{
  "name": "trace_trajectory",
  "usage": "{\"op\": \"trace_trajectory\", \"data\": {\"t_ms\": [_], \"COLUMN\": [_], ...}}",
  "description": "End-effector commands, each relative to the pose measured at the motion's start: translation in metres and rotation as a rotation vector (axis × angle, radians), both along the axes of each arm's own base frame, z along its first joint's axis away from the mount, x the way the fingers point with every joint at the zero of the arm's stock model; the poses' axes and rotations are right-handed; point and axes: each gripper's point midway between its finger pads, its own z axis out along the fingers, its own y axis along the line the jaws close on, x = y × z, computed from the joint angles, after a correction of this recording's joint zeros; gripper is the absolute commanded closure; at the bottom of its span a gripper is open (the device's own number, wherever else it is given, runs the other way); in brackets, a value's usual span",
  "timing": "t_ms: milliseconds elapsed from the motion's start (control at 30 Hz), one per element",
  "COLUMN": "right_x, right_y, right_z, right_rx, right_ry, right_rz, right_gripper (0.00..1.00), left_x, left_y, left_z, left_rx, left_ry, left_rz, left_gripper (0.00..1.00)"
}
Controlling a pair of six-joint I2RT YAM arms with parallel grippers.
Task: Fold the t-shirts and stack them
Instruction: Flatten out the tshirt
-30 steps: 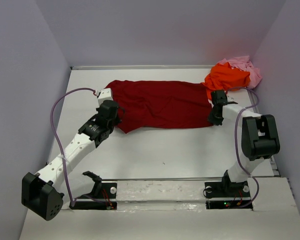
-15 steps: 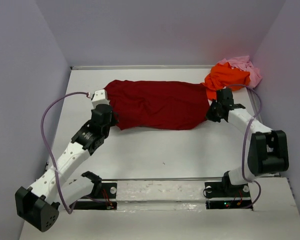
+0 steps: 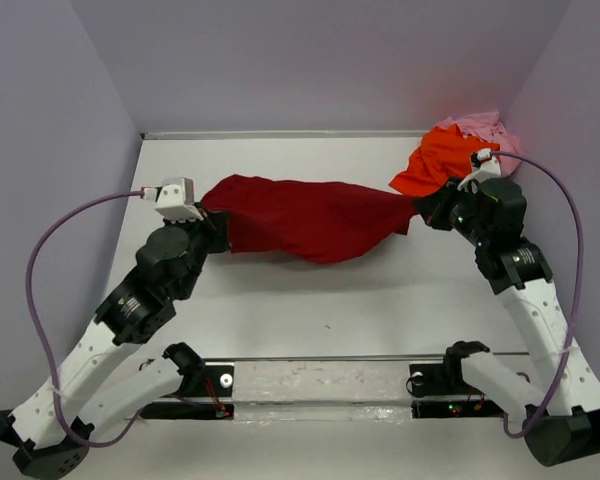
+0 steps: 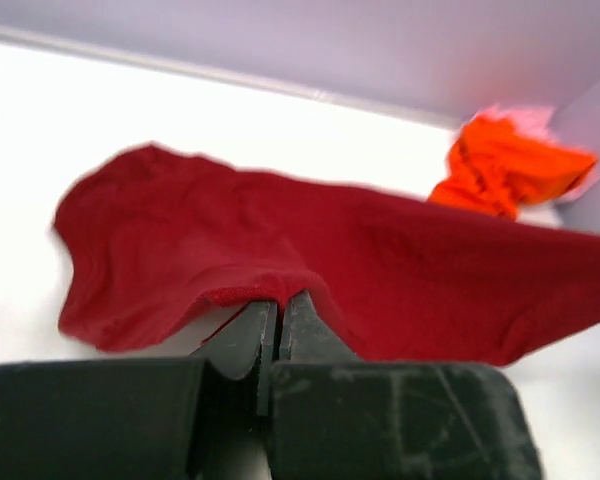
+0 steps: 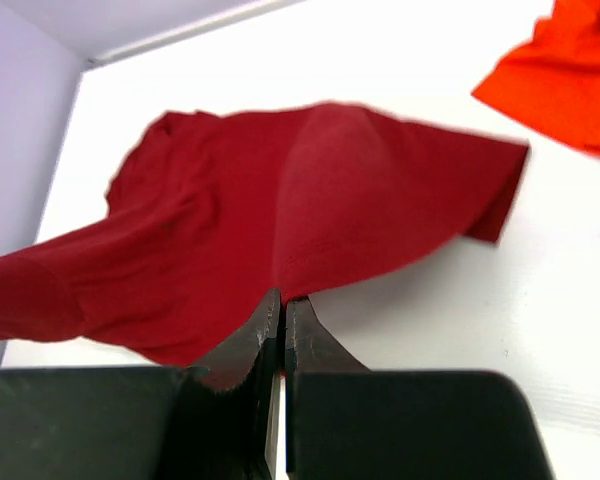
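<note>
The dark red t-shirt (image 3: 305,218) hangs between both arms above the middle of the table, sagging at its centre. My left gripper (image 3: 215,222) is shut on the dark red t-shirt's left edge (image 4: 260,285). At the cloth's right end, my right gripper (image 3: 420,212) is shut on its near edge (image 5: 290,290). The orange t-shirt (image 3: 438,160) lies crumpled at the back right, and it shows too in the left wrist view (image 4: 505,170) and the right wrist view (image 5: 570,80). Behind it sits the pale pink t-shirt (image 3: 495,133), partly covered.
Lilac walls close the table on the left (image 3: 50,200), back (image 3: 320,60) and right (image 3: 580,120). The arm bases (image 3: 320,385) sit on a strip at the near edge. Purple cables (image 3: 40,260) loop beside each arm.
The right gripper closed on the red shirt's right end. Both arms then rose, lifting the shirt off the table.
</note>
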Motion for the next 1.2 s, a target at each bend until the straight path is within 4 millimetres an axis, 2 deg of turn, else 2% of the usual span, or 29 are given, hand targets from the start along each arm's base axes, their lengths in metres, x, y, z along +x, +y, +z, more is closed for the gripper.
{"op": "trace_trajectory", "data": {"t_ms": [0, 100, 167, 233, 267, 333, 367, 433, 467, 533, 600, 633, 667, 733, 767, 800, 833, 867, 900, 933, 967, 1000, 1033, 1167], "right_x": [-0.030, -0.059, -0.073, -0.089, -0.099, -0.117, -0.130, -0.145, -0.157, -0.162, -0.154, -0.147, -0.123, -0.093, -0.076, -0.039, -0.019, 0.000, 0.037, 0.056, 0.073, 0.106, 0.120, 0.163], "right_y": [0.004, 0.002, -0.001, -0.004, -0.005, -0.008, -0.008, -0.009, -0.010, -0.010, -0.011, -0.011, -0.012, -0.012, -0.011, -0.007, -0.004, -0.001, 0.004, 0.006, 0.008, 0.010, 0.011, 0.010], "right_z": [0.067, 0.107, 0.125, 0.138, 0.153, 0.167, 0.183, 0.199, 0.216, 0.230, 0.244, 0.247, 0.242, 0.236, 0.230, 0.217, 0.205, 0.196, 0.174, 0.161, 0.150, 0.123, 0.108, 0.094], "right_rx": [-0.002, -0.011, -0.015, -0.029, -0.030, -0.031, -0.025, -0.008, 0.002, 0.016, 0.021, 0.028, 0.026, 0.049, 0.053, 0.049, 0.067, 0.066, 0.053, 0.058, 0.049, 0.021, 0.005, -0.064], "right_ry": [-0.181, -0.288, -0.337, -0.379, -0.419, -0.461, -0.508, -0.548, -0.591, -0.607, -0.610, -0.599, -0.551, -0.482, -0.445, -0.385, -0.339, -0.311, -0.248, -0.207, -0.180, -0.128, -0.093, -0.089], "right_rz": [0.082, 0.111, 0.119, 0.126, 0.131, 0.136, 0.149, 0.157, 0.163, 0.163, 0.150, 0.135, 0.098, 0.056, 0.035, 0.012, -0.003, -0.013, -0.027, -0.043, -0.057, -0.078, -0.086, -0.109], "right_gripper": [1.00, 1.00, 1.00, 1.00, 1.00, 1.00, 1.00, 1.00, 1.00, 1.00, 1.00, 1.00, 1.00, 1.00, 1.00, 1.00, 1.00, 1.00, 1.00, 1.00, 1.00, 1.00, 1.00, 1.00], "left_x": [-0.025, -0.048, -0.064, -0.073, -0.081, -0.089, -0.097, -0.105, -0.111, -0.115, -0.111, -0.106, -0.095, -0.077, -0.055, -0.042, -0.015, -0.001, 0.013, 0.026, 0.050, 0.073, 0.085, 0.122], "left_y": [0.026, 0.042, 0.054, 0.062, 0.068, 0.067, 0.072, 0.077, 0.082, 0.085, 0.086, 0.092, 0.091, 0.092, 0.083, 0.081, 0.076, 0.072, 0.065, 0.062, 0.046, 0.036, 0.031, 0.029], "left_z": [0.078, 0.106, 0.124, 0.133, 0.143, 0.150, 0.163, 0.175, 0.187, 0.198, 0.208, 0.210, 0.208, 0.208, 0.194, 0.187, 0.173, 0.165, 0.158, 0.156, 0.138, 0.126, 0.119, 0.108], "left_rx": [-0.116, -0.165, -0.190, -0.200, -0.210, -0.184, -0.190, -0.163, -0.142, -0.167, -0.167, -0.180, -0.173, -0.175, -0.146, -0.134, -0.102, -0.079, -0.058, -0.050, -0.013, 0.026, 0.042, 0.073], "left_ry": [-0.168, -0.250, -0.307, -0.332, -0.355, -0.373, -0.403, -0.444, -0.477, -0.495, -0.498, -0.491, -0.470, -0.467, -0.416, -0.396, -0.350, -0.324, -0.311, -0.309, -0.264, -0.241, -0.227, -0.200], "left_rz": [0.021, -0.004, -0.019, -0.021, -0.032, -0.065, -0.072, -0.069, -0.051, -0.048, -0.030, 0.018, 0.044, 0.103, 0.124, 0.152, 0.206, 0.222, 0.224, 0.246, 0.230, 0.221, 0.216, 0.227], "left_gripper": [1.00, 1.00, 1.00, 1.00, 1.00, 1.00, 1.00, 1.00, 1.00, 1.00, 1.00, 1.00, 1.00, 1.00, 1.00, 1.00, 1.00, 1.00, 1.00, 1.00, 1.00, 1.00, 1.00, 1.00]}}
